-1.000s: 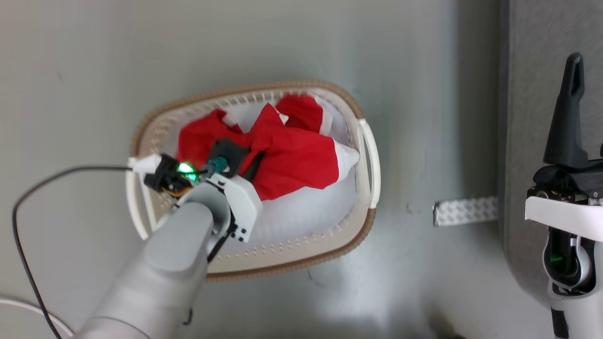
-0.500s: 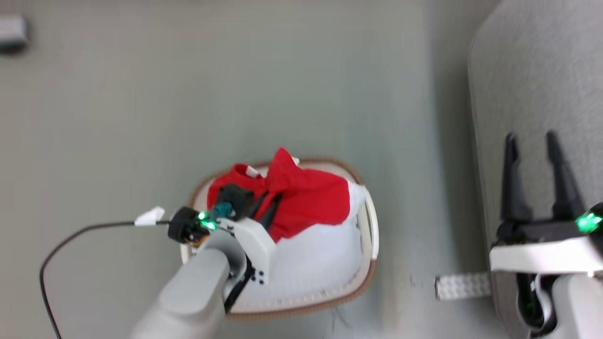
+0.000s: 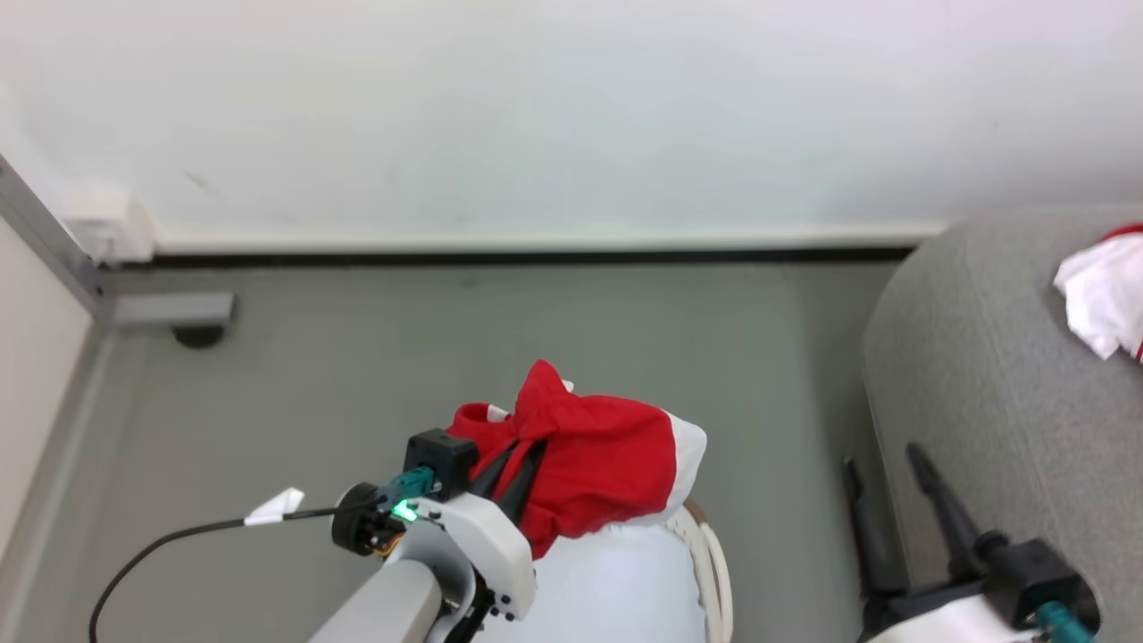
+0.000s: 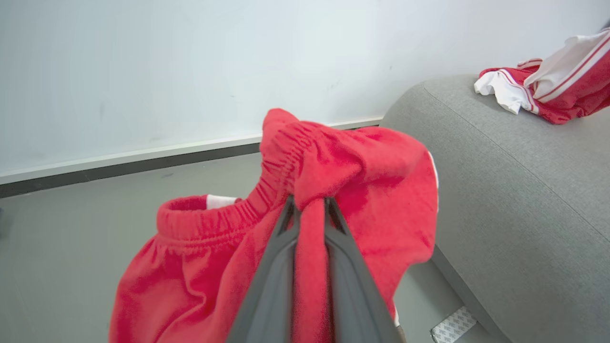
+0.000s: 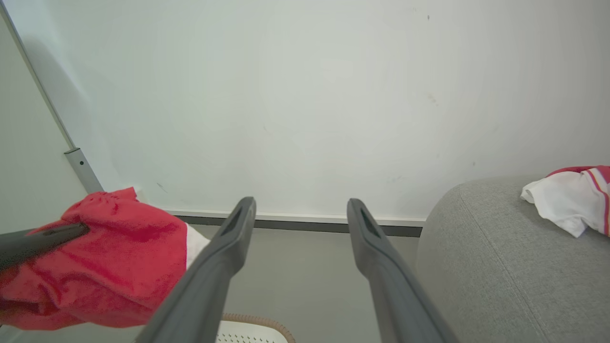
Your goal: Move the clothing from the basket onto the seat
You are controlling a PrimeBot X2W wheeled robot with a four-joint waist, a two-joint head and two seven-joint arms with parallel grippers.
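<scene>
My left gripper (image 3: 527,451) is shut on a red garment (image 3: 607,455) with an elastic waistband and a white panel, and holds it in the air above the basket (image 3: 710,563). In the left wrist view the fingers (image 4: 281,247) pinch a fold of this clothing (image 4: 371,181). The basket's cream handle and brown rim (image 5: 252,318) peek in low. To the right stands the grey seat (image 3: 973,375), with another red-and-white garment (image 3: 1103,295) lying on it. Beside the seat's edge, my right gripper (image 3: 884,478) is open with nothing in it, as its own wrist view (image 5: 300,205) confirms.
A pale bluish-white pad (image 3: 616,580) lies in the basket. A white wall and dark skirting (image 3: 536,257) close off the far side. A grey post (image 5: 81,166) and floor fitting (image 3: 179,313) are at the left. A black cable with a white tag (image 3: 272,507) trails from my left wrist.
The head camera has tilted up, bringing the wall and seat top into view. My left gripper has lifted the red garment up out of the basket. The right gripper stays open.
</scene>
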